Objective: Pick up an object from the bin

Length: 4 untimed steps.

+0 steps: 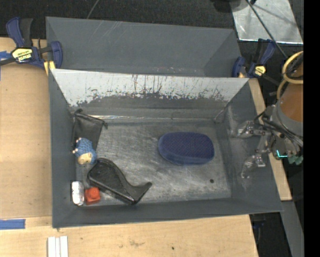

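Note:
My gripper hangs over the bin's right sloping wall, open, with nothing between its metal fingers. Nearest to it, just to its left, a dark blue oval mesh pad lies flat in the middle of the bin floor, clear of the fingers. A black curved handle-like piece lies at the front left.
Along the left wall sit a small blue and yellow figure, a small white item and a small red one in the front left corner, and a thin black piece at the back left. The arm enters from the right.

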Each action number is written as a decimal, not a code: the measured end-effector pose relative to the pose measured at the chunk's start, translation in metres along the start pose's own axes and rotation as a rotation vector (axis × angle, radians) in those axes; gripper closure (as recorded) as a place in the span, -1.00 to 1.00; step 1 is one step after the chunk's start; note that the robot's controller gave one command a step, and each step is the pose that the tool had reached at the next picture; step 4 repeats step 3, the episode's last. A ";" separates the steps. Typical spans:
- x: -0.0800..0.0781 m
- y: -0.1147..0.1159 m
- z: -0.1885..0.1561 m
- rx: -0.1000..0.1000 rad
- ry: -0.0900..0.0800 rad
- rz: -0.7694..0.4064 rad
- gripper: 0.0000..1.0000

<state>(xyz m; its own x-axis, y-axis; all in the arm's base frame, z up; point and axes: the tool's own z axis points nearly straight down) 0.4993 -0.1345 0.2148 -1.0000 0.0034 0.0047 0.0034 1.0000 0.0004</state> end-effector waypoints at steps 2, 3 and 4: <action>-0.068 0.016 0.132 0.007 -0.028 -0.138 1.00; -0.065 0.027 -0.014 0.004 -0.017 -0.131 1.00; -0.065 0.027 -0.014 0.004 -0.017 -0.131 1.00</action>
